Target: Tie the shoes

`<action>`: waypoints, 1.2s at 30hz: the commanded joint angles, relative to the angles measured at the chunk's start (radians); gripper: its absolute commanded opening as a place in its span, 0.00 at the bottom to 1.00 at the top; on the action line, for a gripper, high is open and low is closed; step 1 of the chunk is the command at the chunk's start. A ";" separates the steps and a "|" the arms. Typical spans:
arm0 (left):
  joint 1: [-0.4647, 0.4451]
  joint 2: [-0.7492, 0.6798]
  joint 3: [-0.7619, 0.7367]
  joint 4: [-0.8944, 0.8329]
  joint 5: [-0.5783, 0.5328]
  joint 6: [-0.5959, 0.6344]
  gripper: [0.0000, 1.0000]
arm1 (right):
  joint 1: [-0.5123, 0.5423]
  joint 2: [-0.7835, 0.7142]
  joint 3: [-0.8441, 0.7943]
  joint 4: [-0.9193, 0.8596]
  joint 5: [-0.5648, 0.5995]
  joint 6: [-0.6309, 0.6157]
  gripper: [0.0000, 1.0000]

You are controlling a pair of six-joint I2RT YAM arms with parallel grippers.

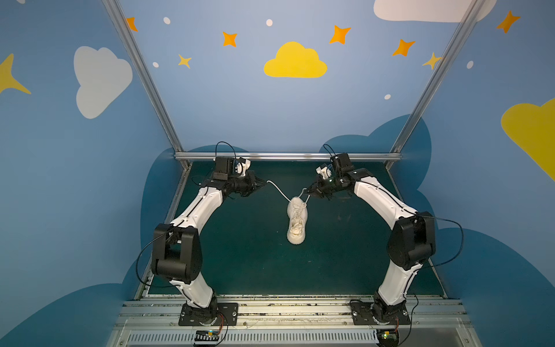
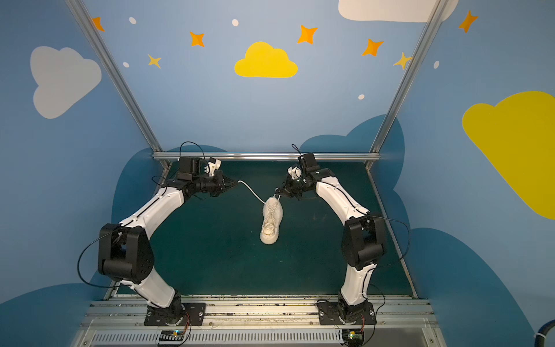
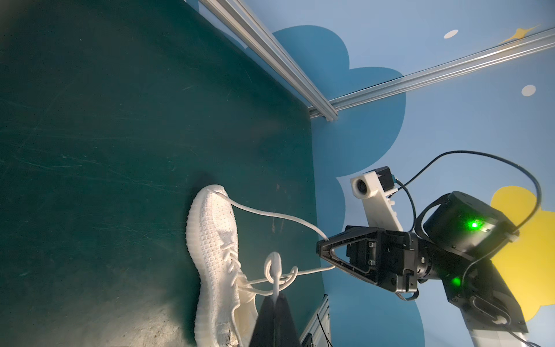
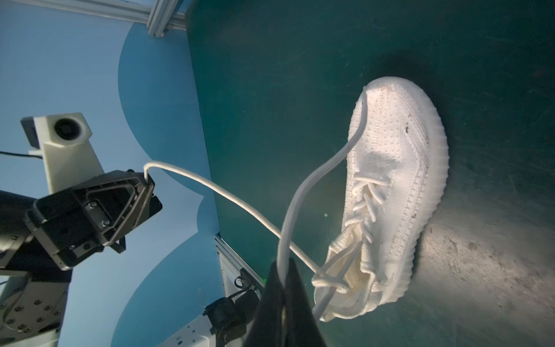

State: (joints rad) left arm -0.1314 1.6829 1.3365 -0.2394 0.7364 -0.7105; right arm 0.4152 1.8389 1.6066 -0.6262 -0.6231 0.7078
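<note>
1. Your shoe (image 1: 296, 223) sits in the middle of the green mat (image 1: 240, 255). Its front end points toward the metal rail (image 1: 288, 156) at the back.
2. Your left gripper (image 1: 263, 182) is pinched shut on a lace (image 1: 277, 190). Your right gripper (image 1: 307, 192) is pinched shut on the second lace (image 3: 270, 214), close by the shoe.
3. A loose knot (image 3: 282, 279) hangs between them, just beside the shoe.
4. Nothing holds the shoe down. If you pull hard, I think it will slide or tip over.
5. The second lace lies over the front of the shoe. It could catch there and stop the knot from getting tight.
6. A thin lace can slip out of shut fingers. A loop can also pull right through and undo the bow.
7. The rail is near both grippers, so do not pull toward the back. There is open mat out to each side and toward the front.
</note>
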 commanded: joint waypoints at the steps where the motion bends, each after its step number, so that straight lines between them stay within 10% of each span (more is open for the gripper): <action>1: -0.009 0.034 0.011 -0.012 0.032 0.003 0.03 | 0.024 -0.041 -0.001 0.015 0.020 -0.051 0.00; 25: -0.130 0.521 0.439 -0.115 0.132 0.056 0.03 | 0.124 -0.200 -0.141 0.317 -0.110 -0.356 0.00; 36: -0.174 0.624 0.592 -0.092 0.224 0.029 0.03 | 0.192 -0.026 0.007 -0.103 -0.164 -0.548 0.00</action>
State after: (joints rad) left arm -0.3000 2.2765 1.9041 -0.3500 0.9054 -0.6758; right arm 0.5816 1.7737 1.5551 -0.5846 -0.7681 0.2382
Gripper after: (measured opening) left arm 0.047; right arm 0.047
